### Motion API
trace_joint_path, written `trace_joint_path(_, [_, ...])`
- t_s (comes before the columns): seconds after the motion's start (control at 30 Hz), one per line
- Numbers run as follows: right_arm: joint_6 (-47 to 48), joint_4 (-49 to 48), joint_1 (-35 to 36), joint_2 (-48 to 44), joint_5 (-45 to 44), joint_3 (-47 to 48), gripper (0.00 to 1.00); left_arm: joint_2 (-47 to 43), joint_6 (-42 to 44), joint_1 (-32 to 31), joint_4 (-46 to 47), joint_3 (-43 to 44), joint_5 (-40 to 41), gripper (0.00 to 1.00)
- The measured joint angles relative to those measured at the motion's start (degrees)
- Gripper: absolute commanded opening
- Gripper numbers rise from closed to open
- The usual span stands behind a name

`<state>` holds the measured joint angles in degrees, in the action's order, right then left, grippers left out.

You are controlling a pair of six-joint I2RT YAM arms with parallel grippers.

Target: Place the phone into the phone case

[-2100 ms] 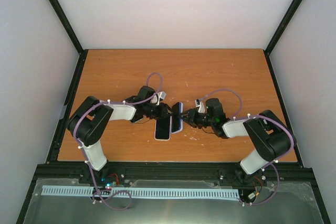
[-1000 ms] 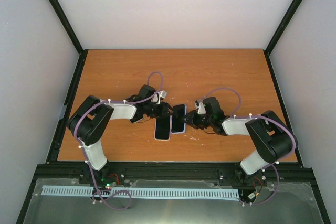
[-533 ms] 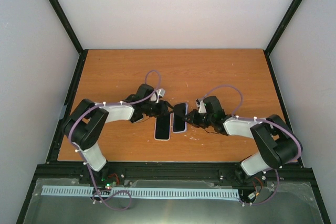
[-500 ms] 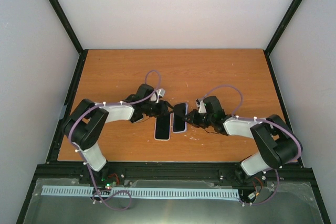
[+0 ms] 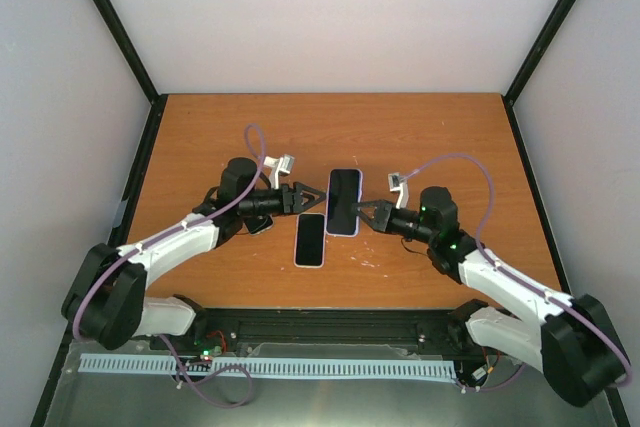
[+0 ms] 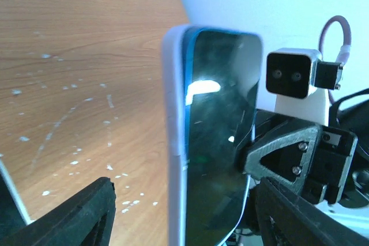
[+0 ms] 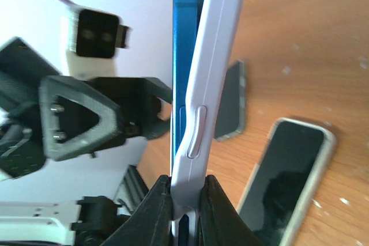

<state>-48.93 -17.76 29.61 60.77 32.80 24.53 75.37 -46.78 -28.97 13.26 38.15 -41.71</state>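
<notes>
Since before: I raised the phone [image 5: 344, 199] off the table [image 5: 430, 137] | my right gripper [image 5: 364, 213] clenched on phone case [image 7: 214, 56], phone inside | my left gripper [image 5: 318, 197] released, alongside | step: seating, probably | next: press edges flush, if proud

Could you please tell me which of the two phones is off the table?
The raised phone, pinched in the right gripper above the table; the other phone lies flat on it, nearer the arm bases.
</notes>
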Motion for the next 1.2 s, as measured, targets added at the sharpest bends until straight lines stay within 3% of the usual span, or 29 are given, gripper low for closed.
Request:
trace_joint_path(0.17, [-0.7, -3.7, 0.0, -7.3, 2.4, -0.4, 0.08, -3.2, -1.5, 0.1, 4.8, -1.2, -5.2, 0.67])
trace_joint_path(0.4, [-4.3, -8.8, 0.2, -8.4, 4.6, -0.8, 0.08, -3.6, -4.7, 0.0, 15.0, -3.6, -12.5, 0.57])
trace_joint_path(0.73, [-8.2, -14.8, 1.9, -6.2, 5.6, -1.6, 0.09, -0.2, -9.2, -0.3, 24.7, -4.8, -17.4, 0.17])
trace_joint_path(0.83, [-8.3, -15.2, 2.3, -5.8, 5.7, -1.6, 0.1, -0.2, -9.8, -0.3, 26.5, -4.9, -18.3, 0.09])
trace_joint_path(0.93, [-8.3, -15.5, 2.3, -5.7, 5.9, -1.7, 0.18, -0.2, -9.8, -0.3, 27.3, -4.9, -18.9, 0.01])
trace_joint_path(1.2, [-8.6, -15.1, 2.6, -6.3, 6.1, -1.6, 0.51, -1.3, -5.3, -0.3, 22.8, -4.9, -20.5, 0.0])
